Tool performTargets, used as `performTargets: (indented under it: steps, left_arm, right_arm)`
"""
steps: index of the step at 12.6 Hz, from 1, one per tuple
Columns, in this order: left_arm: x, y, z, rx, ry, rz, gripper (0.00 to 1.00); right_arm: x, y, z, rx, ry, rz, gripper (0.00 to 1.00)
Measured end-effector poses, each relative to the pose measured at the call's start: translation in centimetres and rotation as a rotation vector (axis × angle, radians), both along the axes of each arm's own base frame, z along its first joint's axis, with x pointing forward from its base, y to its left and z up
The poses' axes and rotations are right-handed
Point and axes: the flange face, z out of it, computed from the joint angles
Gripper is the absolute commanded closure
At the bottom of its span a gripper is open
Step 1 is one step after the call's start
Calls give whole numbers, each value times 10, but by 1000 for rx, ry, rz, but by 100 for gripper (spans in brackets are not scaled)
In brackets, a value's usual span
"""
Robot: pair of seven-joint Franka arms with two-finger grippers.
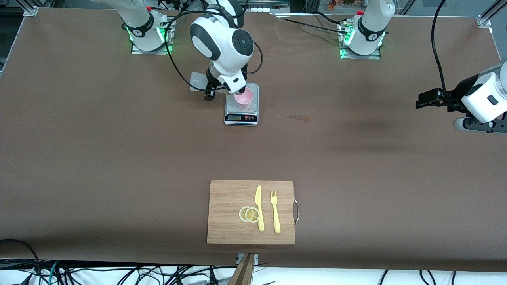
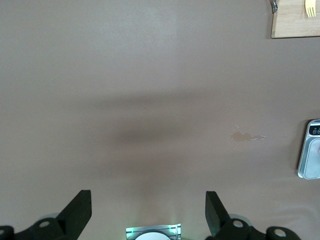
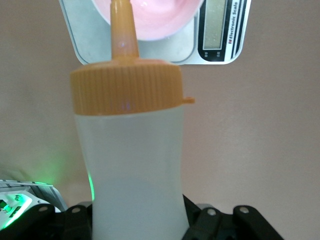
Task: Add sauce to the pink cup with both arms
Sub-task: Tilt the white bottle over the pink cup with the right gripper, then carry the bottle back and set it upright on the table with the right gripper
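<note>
The pink cup (image 1: 244,99) stands on a small silver kitchen scale (image 1: 241,117), toward the robots' side of the table. My right gripper (image 1: 208,88) hangs beside the scale, shut on the sauce bottle (image 1: 197,82), which lies tilted toward the cup. In the right wrist view the frosted bottle (image 3: 135,170) fills the frame between the jaws of the right gripper (image 3: 137,220). Its orange nozzle (image 3: 122,30) points over the rim of the pink cup (image 3: 155,15). My left gripper (image 1: 425,99) (image 2: 148,200) waits open over bare table at the left arm's end, holding nothing.
A wooden cutting board (image 1: 229,209) lies nearer the front camera, carrying a yellow knife (image 1: 259,208), a yellow fork (image 1: 275,211) and two lemon slices (image 1: 249,214). A small brownish stain (image 1: 299,117) marks the table beside the scale, toward the left arm's end.
</note>
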Motion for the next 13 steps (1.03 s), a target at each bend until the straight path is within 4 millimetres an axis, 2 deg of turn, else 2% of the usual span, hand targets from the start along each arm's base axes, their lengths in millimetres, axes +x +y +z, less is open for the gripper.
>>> performTargets:
  steps: [3,5,7,10,13]
  left_arm:
    - [0,0,0,0,0,-1,0]
    - [0,0,0,0,0,-1,0]
    - [0,-1,0,0,0,-1,0]
    - [0,-1,0,0,0,-2,0]
    - [0,-1,0,0,-1,-2,0]
  right_arm:
    - [26,-16,13,32,23,-25,59]
    - [44,-28,28,96,65,-55,59]
    - [64,-49,48,190,117,-80,59]
    - [101,-102,76,360,190,-91,59]
    - [142,-170,84,566,259,-84,59]
